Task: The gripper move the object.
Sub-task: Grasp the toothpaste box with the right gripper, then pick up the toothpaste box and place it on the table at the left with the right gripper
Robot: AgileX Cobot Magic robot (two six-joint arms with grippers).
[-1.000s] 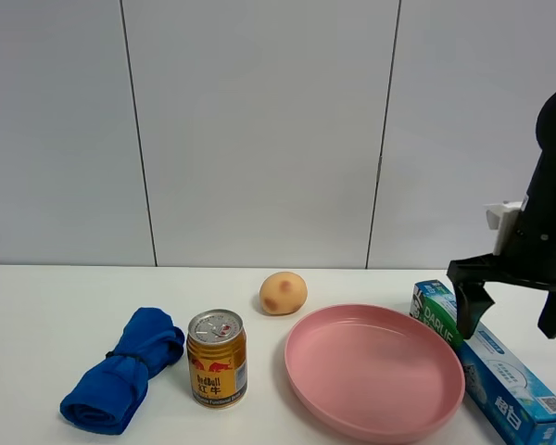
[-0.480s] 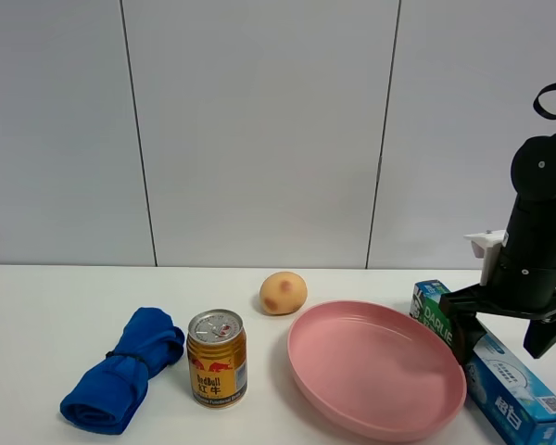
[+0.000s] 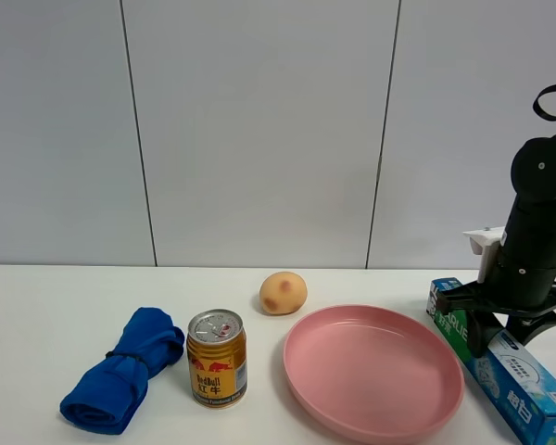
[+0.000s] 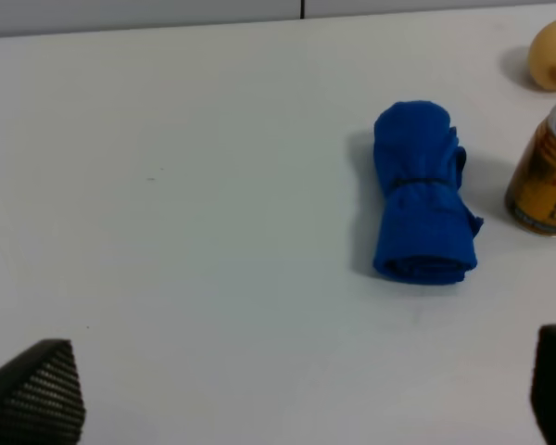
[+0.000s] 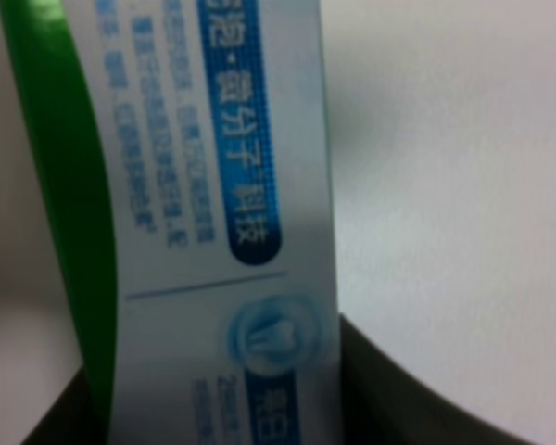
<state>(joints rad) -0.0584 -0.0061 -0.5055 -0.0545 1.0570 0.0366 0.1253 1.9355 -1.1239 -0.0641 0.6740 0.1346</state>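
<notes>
A rolled blue cloth (image 3: pixel 122 370), bound by a thin dark band, lies on the white table (image 3: pixel 37 315) just beside an upright gold drink can (image 3: pixel 217 359). Behind the can sits a small round peach-coloured thing (image 3: pixel 283 292), perhaps an egg, near the far rim of a shallow pink plate (image 3: pixel 372 373). Pale grey wall panels (image 3: pixel 259 130) stand behind.
</notes>
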